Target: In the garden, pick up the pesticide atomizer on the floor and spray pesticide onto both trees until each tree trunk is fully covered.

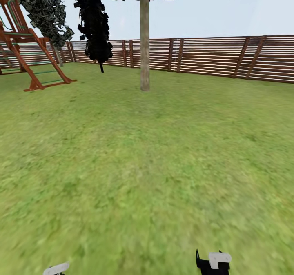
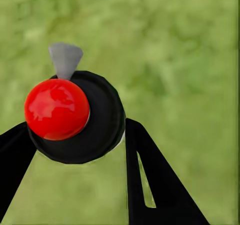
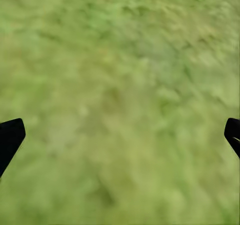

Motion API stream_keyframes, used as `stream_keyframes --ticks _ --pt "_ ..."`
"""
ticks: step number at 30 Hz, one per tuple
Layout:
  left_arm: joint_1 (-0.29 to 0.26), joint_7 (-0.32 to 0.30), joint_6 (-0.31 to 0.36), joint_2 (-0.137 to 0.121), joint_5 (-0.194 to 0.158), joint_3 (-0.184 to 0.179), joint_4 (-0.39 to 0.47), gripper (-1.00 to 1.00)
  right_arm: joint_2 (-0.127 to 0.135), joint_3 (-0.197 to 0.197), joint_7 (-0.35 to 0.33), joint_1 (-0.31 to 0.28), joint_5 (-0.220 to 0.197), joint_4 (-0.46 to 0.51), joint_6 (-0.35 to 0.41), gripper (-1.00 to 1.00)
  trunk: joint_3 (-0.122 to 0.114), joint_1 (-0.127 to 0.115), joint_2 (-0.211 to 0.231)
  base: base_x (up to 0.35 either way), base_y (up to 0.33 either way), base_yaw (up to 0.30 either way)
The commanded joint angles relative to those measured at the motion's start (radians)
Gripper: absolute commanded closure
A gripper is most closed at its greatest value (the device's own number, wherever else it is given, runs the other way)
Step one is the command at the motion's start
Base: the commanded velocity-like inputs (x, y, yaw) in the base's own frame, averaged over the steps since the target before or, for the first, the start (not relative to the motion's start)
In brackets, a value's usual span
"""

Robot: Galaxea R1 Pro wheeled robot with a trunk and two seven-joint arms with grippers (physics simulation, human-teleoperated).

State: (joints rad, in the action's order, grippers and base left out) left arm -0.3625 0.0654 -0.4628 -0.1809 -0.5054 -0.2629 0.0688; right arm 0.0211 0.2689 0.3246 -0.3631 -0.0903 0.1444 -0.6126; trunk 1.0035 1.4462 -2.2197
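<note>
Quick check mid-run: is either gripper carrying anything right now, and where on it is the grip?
The left gripper holds the pesticide atomizer, jaws closed on its dark round body below the red top. The right gripper is open over grass, holding nothing.

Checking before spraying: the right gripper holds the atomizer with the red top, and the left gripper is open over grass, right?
Sides are swapped. The left wrist view shows the left gripper shut on the atomizer; the right wrist view shows the right gripper open over grass.

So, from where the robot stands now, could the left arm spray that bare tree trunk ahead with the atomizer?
Probably not yet: the left gripper holds the atomizer, but the tree trunk stands far off across open grass.
</note>
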Motion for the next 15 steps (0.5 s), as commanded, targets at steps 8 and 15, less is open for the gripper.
stream_keyframes --ticks 8,15 --pt "0.0 0.007 -0.001 0.0 -0.002 -0.009 0.0 1.0 0.0 0.009 0.002 0.0 -0.009 0.0 -0.003 -1.0 0.001 0.0 0.0 0.338 0.0 0.0" --pt "0.0 0.007 0.0 0.0 -0.002 -0.007 0.001 1.0 0.0 0.009 0.002 0.0 -0.009 0.0 -0.003 -1.0 0.001 0.0 0.0 0.338 0.0 0.0"
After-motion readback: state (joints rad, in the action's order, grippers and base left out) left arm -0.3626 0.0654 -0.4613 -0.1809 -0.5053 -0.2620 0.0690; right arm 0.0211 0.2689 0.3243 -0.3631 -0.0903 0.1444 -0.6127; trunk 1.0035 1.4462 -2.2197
